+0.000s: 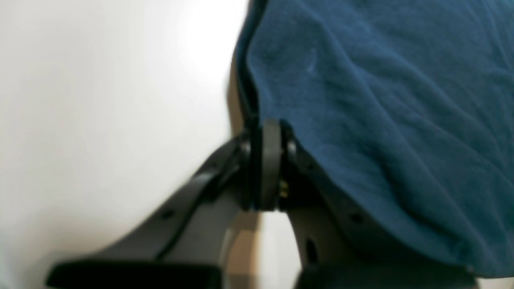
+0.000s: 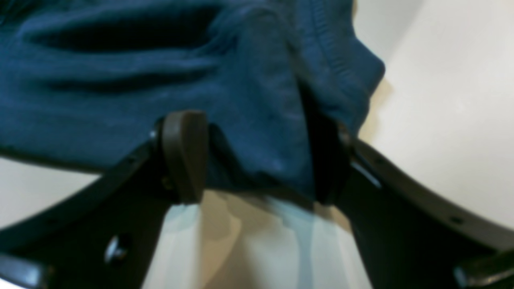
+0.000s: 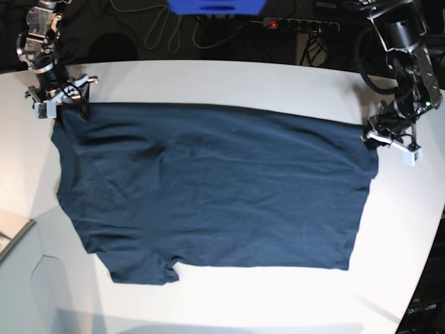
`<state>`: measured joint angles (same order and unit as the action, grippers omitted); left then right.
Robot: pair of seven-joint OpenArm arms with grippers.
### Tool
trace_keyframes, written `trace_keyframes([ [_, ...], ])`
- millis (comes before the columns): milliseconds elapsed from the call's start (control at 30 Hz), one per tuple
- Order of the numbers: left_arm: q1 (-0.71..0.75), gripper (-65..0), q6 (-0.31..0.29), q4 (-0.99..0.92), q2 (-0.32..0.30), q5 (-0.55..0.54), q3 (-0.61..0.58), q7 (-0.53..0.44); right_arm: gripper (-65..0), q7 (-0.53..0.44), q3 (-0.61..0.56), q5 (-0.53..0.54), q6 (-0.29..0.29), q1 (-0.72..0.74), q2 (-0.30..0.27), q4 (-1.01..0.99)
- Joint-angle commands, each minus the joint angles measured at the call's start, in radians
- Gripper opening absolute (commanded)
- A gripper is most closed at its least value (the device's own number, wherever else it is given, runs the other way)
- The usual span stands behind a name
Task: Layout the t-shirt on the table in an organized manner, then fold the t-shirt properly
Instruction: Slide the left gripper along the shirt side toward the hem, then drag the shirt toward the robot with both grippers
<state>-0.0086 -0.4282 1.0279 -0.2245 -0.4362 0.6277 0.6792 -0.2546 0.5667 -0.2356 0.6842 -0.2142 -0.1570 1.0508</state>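
Observation:
The dark navy t-shirt (image 3: pixel 208 188) lies spread flat across the white table (image 3: pixel 229 80), with a sleeve toward the front left. At the shirt's right far corner, my left gripper (image 3: pixel 381 136) is shut on the t-shirt's edge. In the left wrist view its pads meet on the hem (image 1: pixel 267 160), and the t-shirt (image 1: pixel 381 100) drapes off to the right. My right gripper (image 3: pixel 66 104) sits at the far left corner. In the right wrist view it (image 2: pixel 257 160) stands open, its fingers (image 2: pixel 184 156) wide apart with a bunch of the t-shirt (image 2: pixel 120 100) between them.
A pale grey box corner (image 3: pixel 14 236) juts in at the front left. Cables and a power strip (image 3: pixel 299 24) lie beyond the table's curved far edge. The table's right edge runs close to the left arm.

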Motion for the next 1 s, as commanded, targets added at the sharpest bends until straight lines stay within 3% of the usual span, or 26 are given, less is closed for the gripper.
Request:
trace_keyframes([
  [0, 0.011, -65.0, 0.009, -0.002, -0.006, 0.035, -0.004, 0.058, -34.4, 0.038, 0.000, -0.017, 0.014, -0.011, -0.006, 0.003],
  [200, 0.028, -64.9, 0.009, 0.002, -0.014, 0.030, 0.001, 0.066, -63.2, 0.039, 0.000, -0.017, 0.014, -0.029, -0.008, 0.004],
  [233, 0.034, -64.9, 0.009, 0.022, -0.025, 0.030, 0.001, 0.067, -65.0, 0.036, 0.000, -0.017, 0.014, -0.037, -0.008, 0.007],
  [567, 0.123, -64.9, 0.009, 0.207, -0.033, 0.029, 0.004, 0.142, -65.0, 0.034, 0.000, -0.012, 0.014, -0.104, -0.010, 0.021],
  [733, 0.181, -64.9, 0.009, 0.280, -0.033, 0.029, 0.010, 0.145, -65.0, 0.034, 0.000, -0.011, 0.014, -0.182, 0.021, 0.104],
  [967, 0.227, -64.9, 0.009, 0.325, -0.026, 0.029, 0.106, 0.145, -65.0, 0.034, 0.000, -0.011, 0.014, -0.255, 0.050, 0.176],
])
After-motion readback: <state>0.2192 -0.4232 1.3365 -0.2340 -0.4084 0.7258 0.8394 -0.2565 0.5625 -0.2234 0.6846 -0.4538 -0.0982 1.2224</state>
